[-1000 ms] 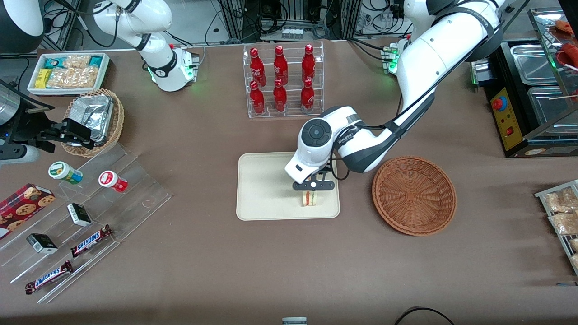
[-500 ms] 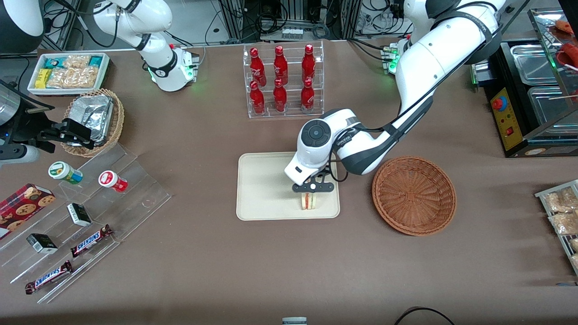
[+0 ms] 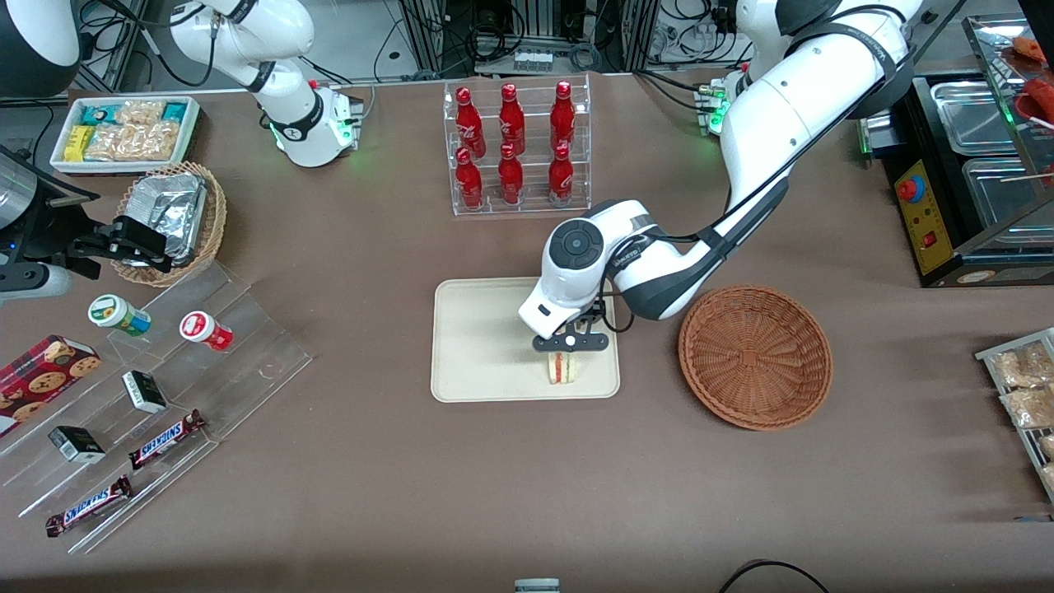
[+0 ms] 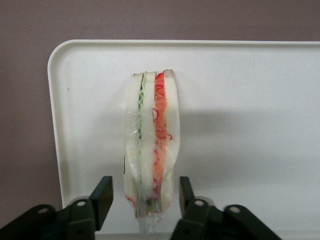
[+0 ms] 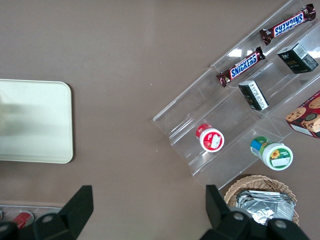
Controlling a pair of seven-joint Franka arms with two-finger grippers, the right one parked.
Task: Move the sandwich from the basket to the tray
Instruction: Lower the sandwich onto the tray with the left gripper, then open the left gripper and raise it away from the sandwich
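Observation:
The sandwich (image 3: 561, 369) stands on its edge on the cream tray (image 3: 478, 346), near the tray's corner closest to the basket. In the wrist view the sandwich (image 4: 150, 140) shows white bread with green and red filling, wrapped in clear film, resting on the tray (image 4: 240, 125). My left gripper (image 3: 563, 354) hangs just over it and is open. Its black fingers (image 4: 102, 197) straddle the wedge's end, with a gap on each side of the gripper (image 4: 145, 194). The reddish-brown basket (image 3: 755, 356) beside the tray holds nothing.
A clear rack of red bottles (image 3: 515, 148) stands farther from the camera than the tray. Toward the parked arm's end lie a stepped acrylic shelf with snacks (image 3: 156, 371), a tan basket with foil (image 3: 169, 218) and a white bin of packets (image 3: 123, 132).
The wrist has hardly moved. The sandwich has come down a little onto the tray.

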